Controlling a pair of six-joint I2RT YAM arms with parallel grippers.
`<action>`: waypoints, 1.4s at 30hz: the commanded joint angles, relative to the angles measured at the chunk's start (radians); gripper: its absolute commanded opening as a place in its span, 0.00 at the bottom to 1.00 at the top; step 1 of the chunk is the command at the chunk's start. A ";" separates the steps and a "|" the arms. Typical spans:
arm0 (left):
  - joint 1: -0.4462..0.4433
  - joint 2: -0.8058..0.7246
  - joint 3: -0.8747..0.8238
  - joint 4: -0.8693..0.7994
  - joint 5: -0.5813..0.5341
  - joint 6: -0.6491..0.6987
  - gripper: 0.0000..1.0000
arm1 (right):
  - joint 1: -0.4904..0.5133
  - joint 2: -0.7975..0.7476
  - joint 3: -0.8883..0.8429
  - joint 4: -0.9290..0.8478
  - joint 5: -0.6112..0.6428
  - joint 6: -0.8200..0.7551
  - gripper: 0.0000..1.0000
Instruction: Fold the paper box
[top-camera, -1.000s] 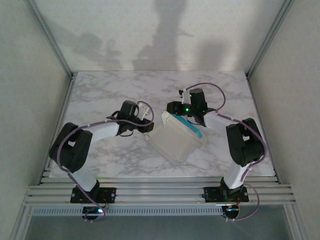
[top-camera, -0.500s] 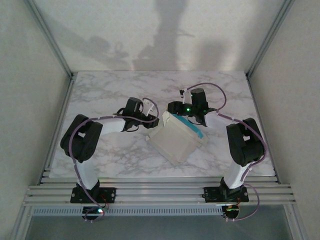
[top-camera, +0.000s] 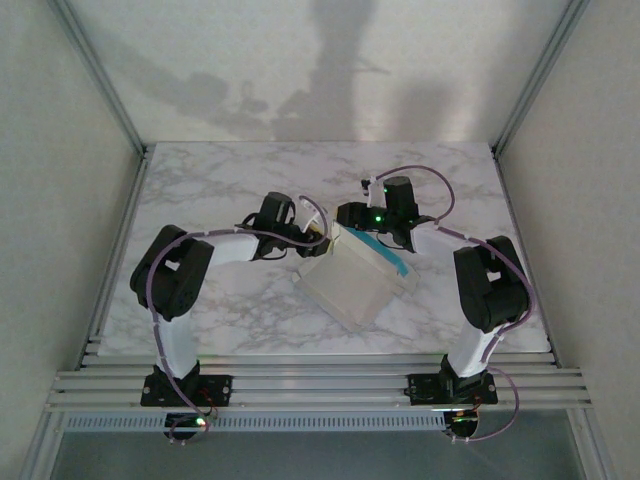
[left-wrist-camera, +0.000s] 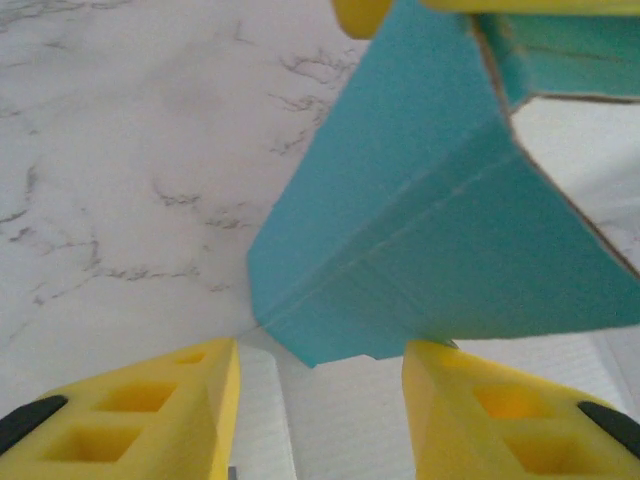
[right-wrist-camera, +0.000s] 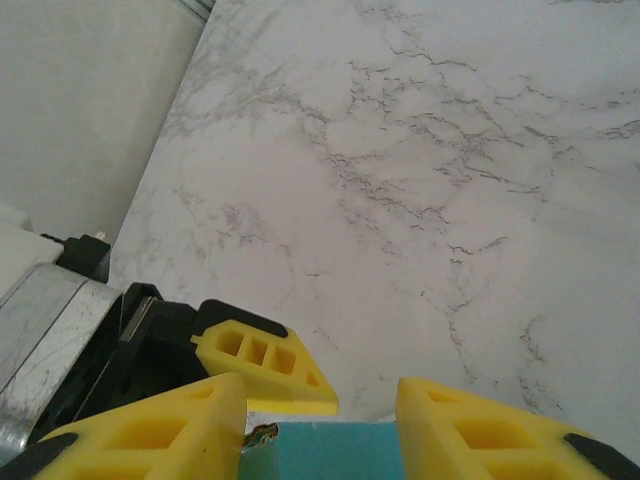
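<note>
Box (top-camera: 357, 278) mid-desk (top-camera: 230, 180), between hands; left hand (left-wrist-camera: 318, 400) apart at blue flap; right hand (right-wrist-camera: 320, 420) apart over far edge, grip unclear; you push hard, flap bends wrong, box slides.

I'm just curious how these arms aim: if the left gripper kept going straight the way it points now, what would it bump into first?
Most likely the paper box: in the left wrist view its turquoise flap stands right ahead of the open left gripper, already about level with the fingertips. Depth is hard to judge, so contact may be very near.
</note>
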 joint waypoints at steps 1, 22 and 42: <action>-0.009 0.023 0.046 -0.007 0.049 0.025 0.47 | -0.007 0.032 -0.018 -0.035 -0.015 0.011 0.43; -0.033 0.114 0.107 0.104 -0.033 -0.067 0.27 | -0.010 0.034 -0.020 -0.025 -0.026 0.025 0.41; -0.056 0.157 0.104 0.202 -0.064 -0.104 0.30 | -0.010 0.041 -0.024 -0.024 -0.028 0.031 0.39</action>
